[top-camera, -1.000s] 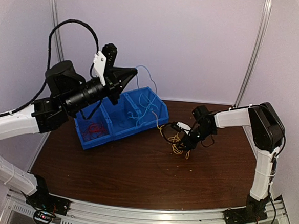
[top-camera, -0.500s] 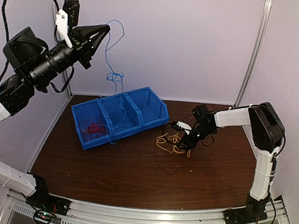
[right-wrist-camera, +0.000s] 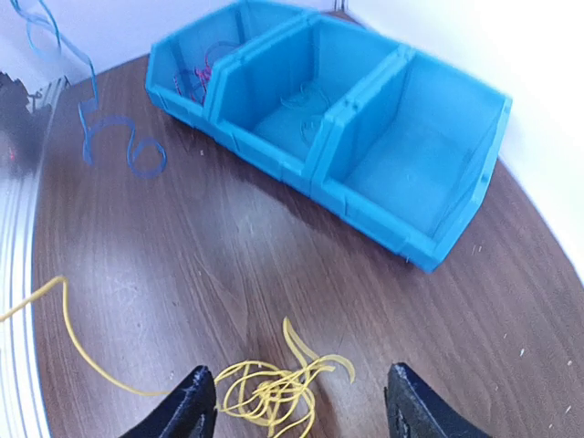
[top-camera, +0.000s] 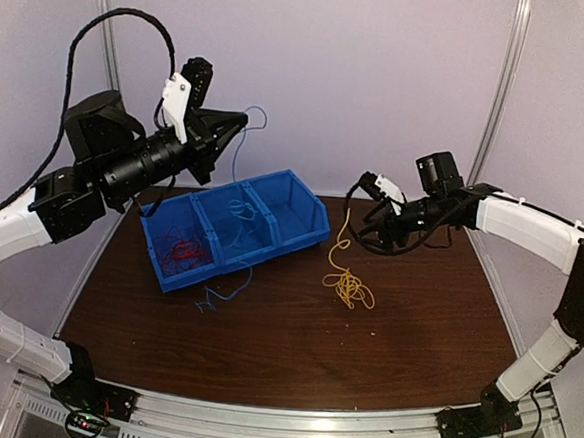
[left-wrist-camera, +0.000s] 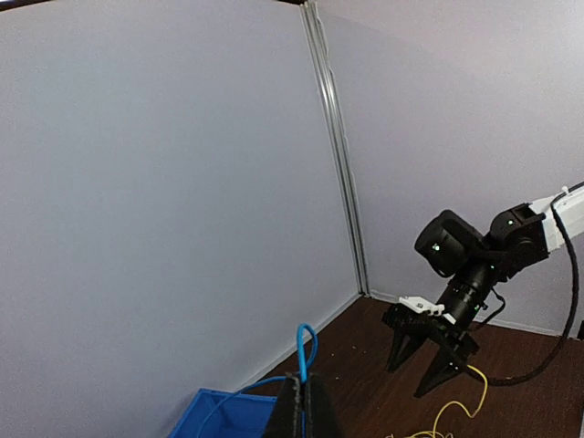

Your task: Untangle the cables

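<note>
Above the left half of the counter (top-camera: 293, 349), the left claw (top-camera: 236, 125) is raised high and pinched tight on the blue cable (top-camera: 239, 209), with a short loop of it poking out past the fingertips. From the claw the thin blue strand hangs down into the middle compartment of the blue bin (top-camera: 281, 238), where it gathers in a small curl. It then spills over the front wall and ends in a loose squiggle on the counter just in front of the bin. The red cable (top-camera: 179, 253) lies as a tangled bunch in the bin's left compartment.

On the right side, the right claw (right-wrist-camera: 297, 374) is lifted off the counter with its two fingers spread wide. The yellow cable (top-camera: 348, 289) sits mostly as a knotted heap on the dark wood, to the right of the bin and apart from it. In the right wrist view it lies straight below the gap between the fingers. One wavy yellow strand rises from the heap toward the claw. I cannot tell whether it is hooked on a finger or only passes beside it. The blue and yellow cables lie well apart, with no strand of one crossing the other.
</note>
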Motion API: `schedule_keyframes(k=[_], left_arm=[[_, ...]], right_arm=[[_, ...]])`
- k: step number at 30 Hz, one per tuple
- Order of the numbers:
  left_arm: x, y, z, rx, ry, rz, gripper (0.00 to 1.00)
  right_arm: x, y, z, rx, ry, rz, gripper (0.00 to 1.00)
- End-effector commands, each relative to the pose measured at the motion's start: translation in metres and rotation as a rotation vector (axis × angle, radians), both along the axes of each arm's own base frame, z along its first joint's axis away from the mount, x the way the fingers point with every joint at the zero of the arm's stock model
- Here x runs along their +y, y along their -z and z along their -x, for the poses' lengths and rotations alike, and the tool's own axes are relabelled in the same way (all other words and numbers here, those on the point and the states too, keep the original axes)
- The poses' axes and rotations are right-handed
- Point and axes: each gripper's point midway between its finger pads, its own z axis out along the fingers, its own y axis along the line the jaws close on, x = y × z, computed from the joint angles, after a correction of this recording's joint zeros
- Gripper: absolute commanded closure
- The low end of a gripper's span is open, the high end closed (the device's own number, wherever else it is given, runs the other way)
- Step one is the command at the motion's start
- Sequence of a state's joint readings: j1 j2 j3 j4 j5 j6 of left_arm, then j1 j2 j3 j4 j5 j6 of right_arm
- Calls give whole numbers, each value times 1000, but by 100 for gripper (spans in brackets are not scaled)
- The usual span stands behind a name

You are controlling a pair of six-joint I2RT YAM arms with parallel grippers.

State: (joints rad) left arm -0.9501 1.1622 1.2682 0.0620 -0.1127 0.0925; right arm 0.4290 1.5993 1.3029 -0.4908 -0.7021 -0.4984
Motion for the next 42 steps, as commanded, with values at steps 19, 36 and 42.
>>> schedule_keyframes(k=[19, 36, 42], left_arm=[[-20, 175, -48, 363, -151, 49, 100], [-30, 175, -35, 326, -47, 71, 100], [-29, 174, -31, 327, -27, 75, 100]], right_arm=[[-17, 110, 48, 111, -158, 405, 37], [-139, 8, -88, -708, 621, 1087, 27], [-140, 108, -87, -581, 510, 1202, 27]])
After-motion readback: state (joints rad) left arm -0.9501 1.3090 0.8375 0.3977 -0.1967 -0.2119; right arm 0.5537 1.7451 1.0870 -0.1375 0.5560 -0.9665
